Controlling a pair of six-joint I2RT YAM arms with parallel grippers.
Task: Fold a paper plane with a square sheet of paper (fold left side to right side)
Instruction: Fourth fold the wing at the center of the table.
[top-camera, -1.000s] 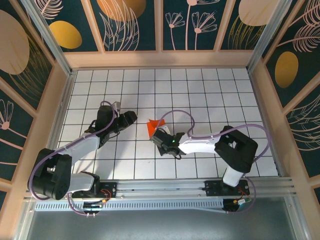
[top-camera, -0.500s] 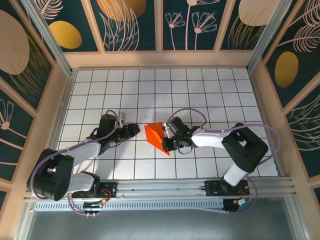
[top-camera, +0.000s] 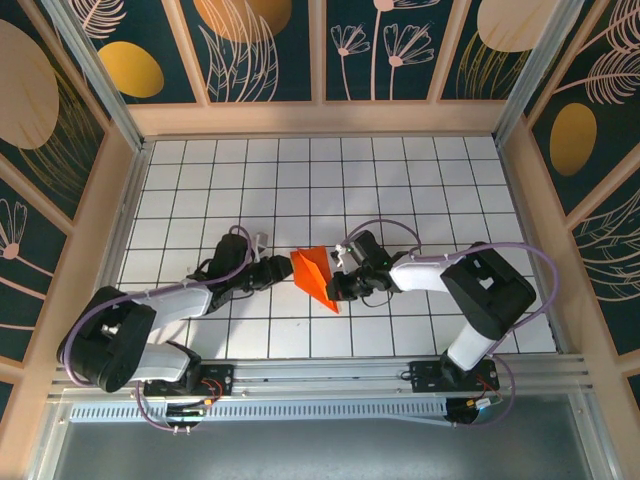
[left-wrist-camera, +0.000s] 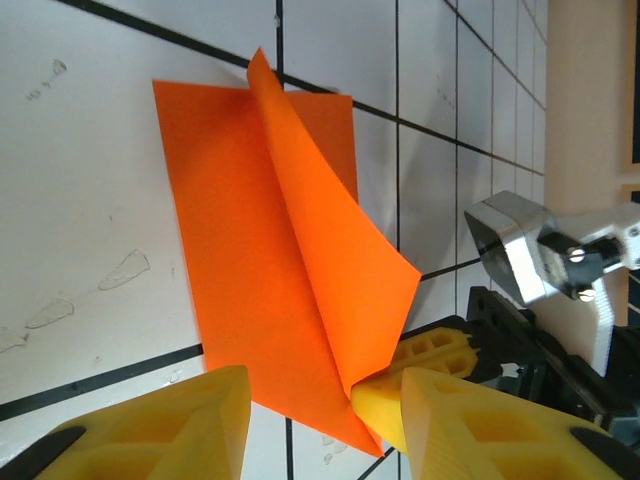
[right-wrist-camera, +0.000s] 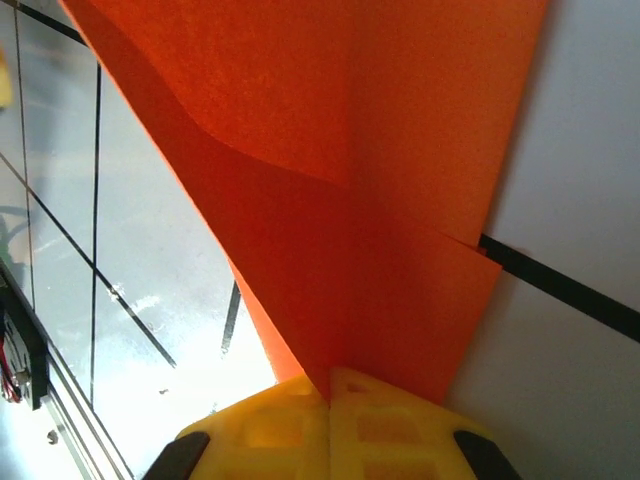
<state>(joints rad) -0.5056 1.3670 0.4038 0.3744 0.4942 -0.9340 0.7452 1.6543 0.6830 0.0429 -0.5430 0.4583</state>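
Observation:
The orange sheet of paper (top-camera: 312, 272) lies mid-table, folded into a narrow creased shape that points toward the near edge. In the left wrist view one flap of the paper (left-wrist-camera: 330, 250) stands up off the layer lying flat on the tiles. My right gripper (top-camera: 336, 284) is shut on that flap's corner, and its yellow fingers (left-wrist-camera: 435, 352) show there pinching it. The right wrist view has the paper (right-wrist-camera: 380, 200) running into the closed right gripper (right-wrist-camera: 330, 385). My left gripper (top-camera: 284, 268) is open just left of the paper. The left gripper (left-wrist-camera: 320, 435) is at the paper's left edge.
The white gridded table (top-camera: 400, 180) is ringed by a raised wooden rim (top-camera: 320, 120) and patterned walls. A metal rail (top-camera: 320, 378) with both arm bases runs along the near edge. Cables loop over both arms close to the paper.
The left gripper has come down and right to the paper's left edge, its jaws narrowing. The right gripper has turned almost in place, uncovering more of the paper.

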